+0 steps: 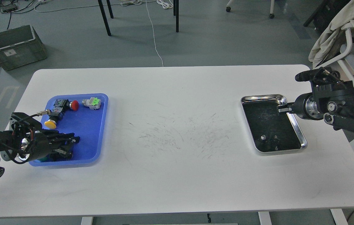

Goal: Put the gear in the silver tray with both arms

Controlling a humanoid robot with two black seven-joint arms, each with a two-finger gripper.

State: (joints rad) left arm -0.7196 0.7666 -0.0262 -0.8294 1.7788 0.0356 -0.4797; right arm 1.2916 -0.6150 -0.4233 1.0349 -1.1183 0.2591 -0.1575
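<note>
The white table (177, 125) carries a blue tray (86, 131) under my left pincer (70, 145), whose grip I cannot tell. The silver tray (300, 137) lies right; my right pincer (281, 109) reaches its rim, grip likewise unclear. The floor crate (17, 47) label is unreadable.

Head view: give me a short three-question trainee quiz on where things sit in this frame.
1. True or false: the left end effector is over the blue tray.
2. Which side of the table holds the silver tray: A left, B right?
3. What colour is the button cap nearest the blue tray's left rim?

Key: 1 true; 2 B; 3 yellow.
</note>
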